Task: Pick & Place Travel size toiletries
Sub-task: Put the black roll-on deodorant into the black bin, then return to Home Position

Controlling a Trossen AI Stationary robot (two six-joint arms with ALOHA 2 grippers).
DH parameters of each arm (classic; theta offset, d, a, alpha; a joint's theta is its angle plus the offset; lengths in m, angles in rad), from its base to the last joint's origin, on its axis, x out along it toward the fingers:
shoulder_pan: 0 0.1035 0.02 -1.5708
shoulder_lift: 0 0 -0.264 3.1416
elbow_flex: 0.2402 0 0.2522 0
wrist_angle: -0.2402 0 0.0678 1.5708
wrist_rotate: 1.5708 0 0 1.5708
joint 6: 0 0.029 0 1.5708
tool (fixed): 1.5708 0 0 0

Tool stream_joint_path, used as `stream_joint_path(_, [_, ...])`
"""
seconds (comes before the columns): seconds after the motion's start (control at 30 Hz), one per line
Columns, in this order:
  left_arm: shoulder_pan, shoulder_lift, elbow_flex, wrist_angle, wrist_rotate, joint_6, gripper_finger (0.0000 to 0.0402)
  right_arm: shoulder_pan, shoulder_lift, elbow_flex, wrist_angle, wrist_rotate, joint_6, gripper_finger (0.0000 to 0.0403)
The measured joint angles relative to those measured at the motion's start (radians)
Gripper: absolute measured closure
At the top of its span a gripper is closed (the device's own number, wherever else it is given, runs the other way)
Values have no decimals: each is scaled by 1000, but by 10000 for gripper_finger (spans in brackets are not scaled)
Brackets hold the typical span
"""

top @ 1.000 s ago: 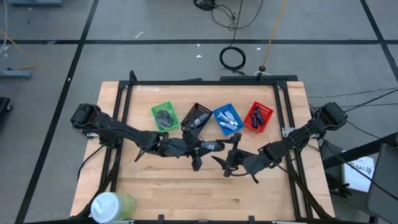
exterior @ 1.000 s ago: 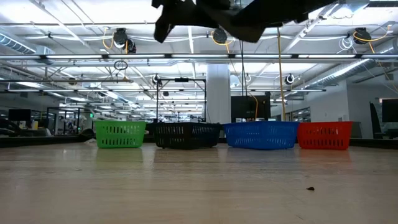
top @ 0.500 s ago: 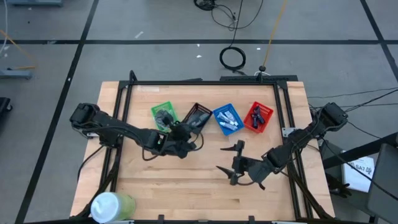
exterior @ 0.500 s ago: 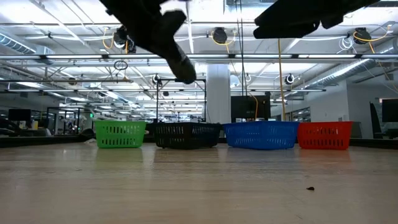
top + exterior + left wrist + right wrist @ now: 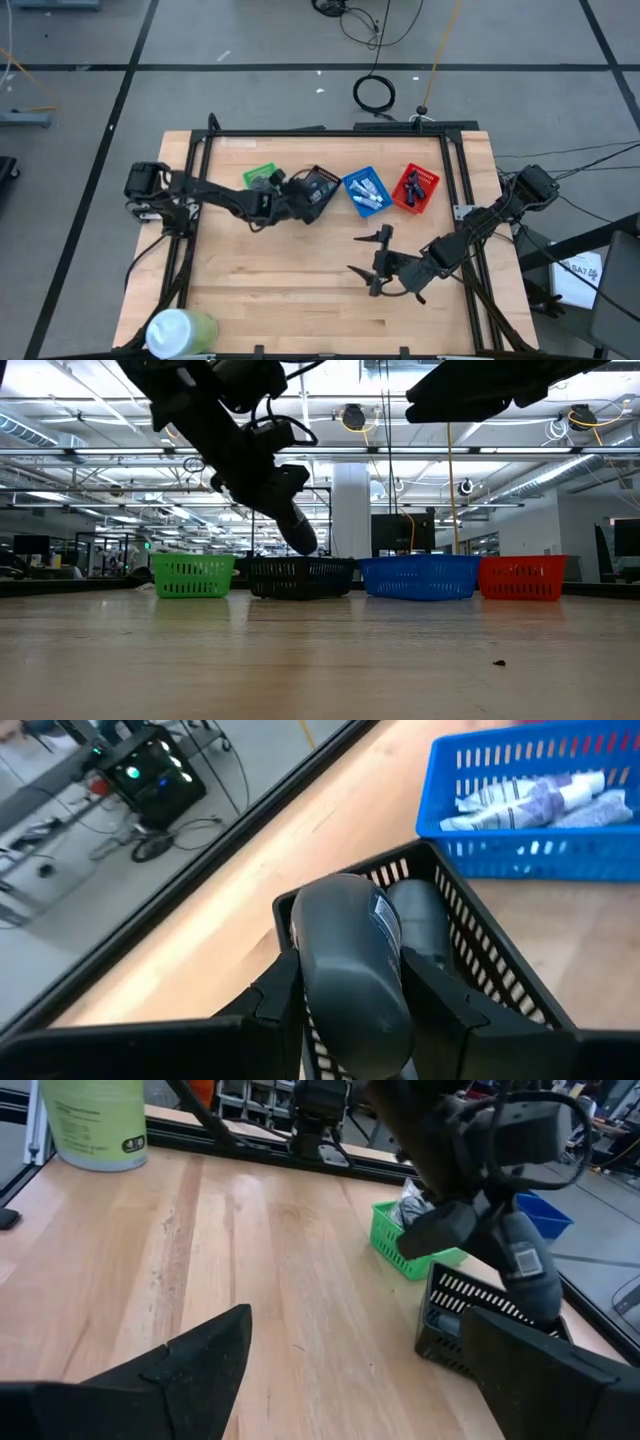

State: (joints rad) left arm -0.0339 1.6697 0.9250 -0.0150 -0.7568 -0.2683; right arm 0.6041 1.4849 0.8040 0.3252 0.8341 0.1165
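— Where is the left gripper [image 5: 296, 196] and what is it doing?

— It hangs over the black basket [image 5: 322, 187], above the near rim, at about eleven o'clock from the table's [image 5: 300, 300] centre. Its fingers are clamped on a grey oval bottle [image 5: 350, 960], which is tilted nose-down toward the basket; in the low view the bottle [image 5: 291, 520] sits just above the basket's rim [image 5: 300, 565].

— Anything already in that basket?

— A second grey oval bottle [image 5: 425, 925] lies inside, just beside the held one.

— And the right gripper [image 5: 378, 262]?

— It waits over bare table at roughly four o'clock from centre, fingers spread wide apart, holding nothing.

— The other toiletries?

— Dark grey bundles [image 5: 261, 181] lie in the green basket [image 5: 250, 176] at the row's nine o'clock end. White-silver tubes [image 5: 366, 195] fill the blue basket [image 5: 352, 181], and dark blue-purple pieces [image 5: 416, 185] are in the red basket [image 5: 404, 200] at the three o'clock end.

— Anything else on the table?

— A large white-and-green cylinder [image 5: 180, 331] stands at the seven o'clock corner.
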Motion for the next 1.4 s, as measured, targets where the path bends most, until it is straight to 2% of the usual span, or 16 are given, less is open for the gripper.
stream_joint_path(0.27, [52,0,-7,-4,94,0,282,0,0,0,0,1,-8,64])
stream_joint_path(0.57, [66,0,-7,-10,128,1,108,0,0,0,0,1,-5,66])
stream_joint_path(0.7, [66,0,-7,-10,129,4,64,0,0,0,-1,1,-5,66])
stream_joint_path(0.83, [56,-38,-5,-47,169,0,37,0,0,0,0,0,-5,66])
stream_joint_path(0.93, [33,-109,-3,-114,224,2,24,12,-12,0,3,0,-5,65])
stream_joint_path(1.03, [-9,-208,-3,-170,233,5,16,43,-54,0,-3,-1,-37,66])
stream_joint_path(1.2, [-120,-388,-2,-185,233,82,20,123,-181,0,-70,0,-177,64])
stream_joint_path(1.3, [-194,-492,-2,-199,234,151,26,172,-273,0,-76,1,-202,63])
stream_joint_path(1.4, [-267,-602,-2,-301,236,189,31,211,-367,0,-81,2,-217,64])
